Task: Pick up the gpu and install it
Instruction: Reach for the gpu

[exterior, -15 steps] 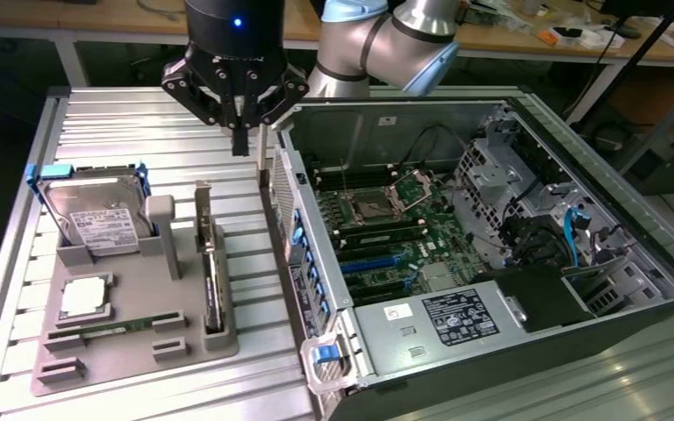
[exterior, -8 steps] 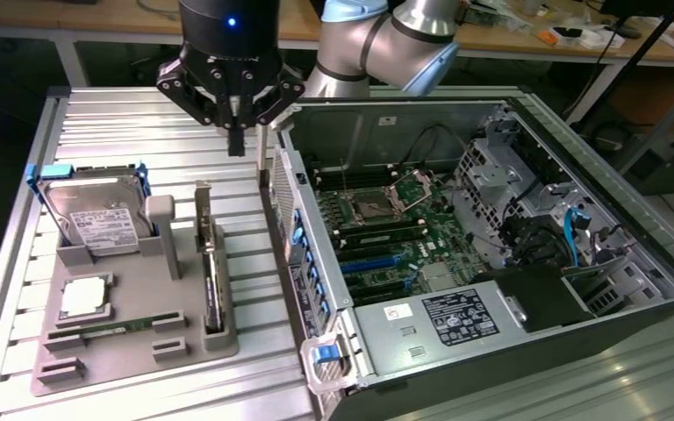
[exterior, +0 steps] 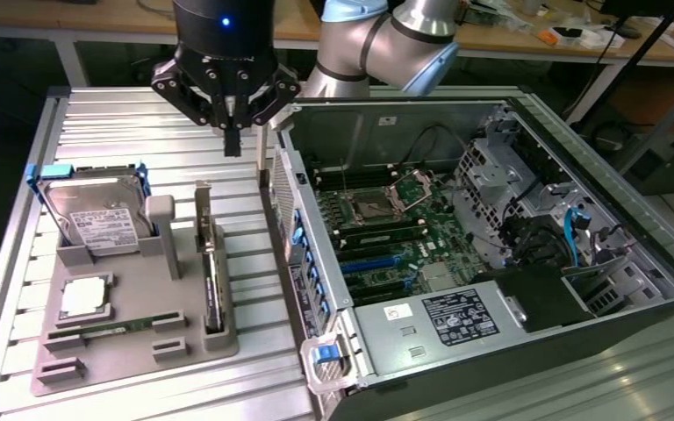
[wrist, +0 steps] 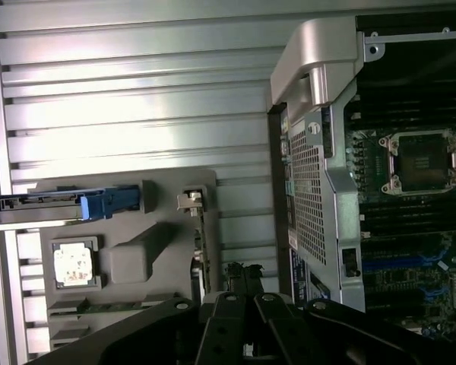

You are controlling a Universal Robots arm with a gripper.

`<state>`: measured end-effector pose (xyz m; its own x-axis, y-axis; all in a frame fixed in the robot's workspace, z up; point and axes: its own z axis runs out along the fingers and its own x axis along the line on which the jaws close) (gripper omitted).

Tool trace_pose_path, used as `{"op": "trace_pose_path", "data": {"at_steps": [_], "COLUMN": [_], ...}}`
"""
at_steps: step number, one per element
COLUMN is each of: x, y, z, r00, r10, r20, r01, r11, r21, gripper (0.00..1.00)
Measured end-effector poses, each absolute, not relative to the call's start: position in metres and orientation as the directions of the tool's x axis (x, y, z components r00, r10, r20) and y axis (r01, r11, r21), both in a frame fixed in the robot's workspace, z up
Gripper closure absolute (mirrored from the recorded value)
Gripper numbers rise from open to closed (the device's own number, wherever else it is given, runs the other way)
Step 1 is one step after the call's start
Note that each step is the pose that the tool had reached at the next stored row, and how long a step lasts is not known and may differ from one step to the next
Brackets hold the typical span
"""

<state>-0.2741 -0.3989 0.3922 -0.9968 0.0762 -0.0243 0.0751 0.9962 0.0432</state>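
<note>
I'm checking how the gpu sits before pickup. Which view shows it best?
The exterior view: the gpu stands on edge in the grey holder, its whole length and silver bracket visible. The wrist view shows it edge-on as a thin strip, one end cut off by the gripper.

A ribbed aluminium worktop (exterior: 115,132) carries two things directly: a grey holder tray (exterior: 190,346) at about eight o'clock in the exterior view and, just beside it, an open computer case (exterior: 361,132) filling the three-to-five o'clock side.
</note>
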Motion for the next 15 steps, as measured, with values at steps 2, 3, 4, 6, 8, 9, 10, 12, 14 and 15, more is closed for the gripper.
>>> {"op": "trace_pose_path", "data": {"at_steps": [2,3,4,6,8,9,10,12,14,15], "x": [-0.2752,-0.2757,-0.2762,-0.2776,-0.2786,-0.2791,-0.2796,-0.2806,-0.2816,-0.2822], "y": [-0.3989,-0.3989,-0.3989,-0.3989,-0.3989,-0.3989,-0.3989,-0.3989,-0.3989,-0.3989], "z": [0.3922,0.3923,0.3922,0.3922,0.3923,0.3922,0.3922,0.3922,0.3923,0.3922], "r00": [-0.997,-0.997,-0.997,-0.997,-0.997,-0.997,-0.997,-0.997,-0.997,-0.997], "r10": [0.076,0.076,0.076,0.076,0.076,0.076,0.076,0.076,0.076,0.076], "r20": [-0.024,-0.024,-0.024,-0.024,-0.024,-0.024,-0.024,-0.024,-0.024,-0.024], "r01": [0.075,0.075,0.075,0.075,0.075,0.075,0.075,0.075,0.075,0.075], "r11": [0.996,0.996,0.996,0.996,0.996,0.996,0.996,0.996,0.996,0.996], "r21": [0.043,0.043,0.043,0.043,0.043,0.043,0.043,0.043,0.043,0.043], "gripper": [0.89,0.89,0.89,0.89,0.89,0.89,0.89,0.89,0.89,0.89]}}
